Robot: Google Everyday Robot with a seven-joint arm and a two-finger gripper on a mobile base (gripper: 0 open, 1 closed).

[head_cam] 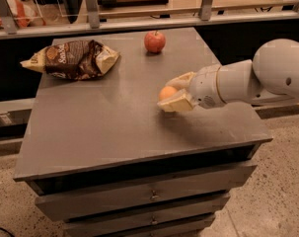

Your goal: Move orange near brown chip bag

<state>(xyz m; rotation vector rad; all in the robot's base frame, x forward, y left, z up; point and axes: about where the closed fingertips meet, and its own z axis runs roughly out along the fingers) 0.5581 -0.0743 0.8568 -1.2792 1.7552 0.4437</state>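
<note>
The orange sits between the two pale fingers of my gripper, right of the middle of the grey cabinet top. The fingers are closed on it, one behind it and one in front. The white arm reaches in from the right. The brown chip bag lies at the back left of the top, well away from the orange.
A red apple stands at the back of the top, right of the bag. A railing with metal posts runs behind the cabinet. Drawers are below the front edge.
</note>
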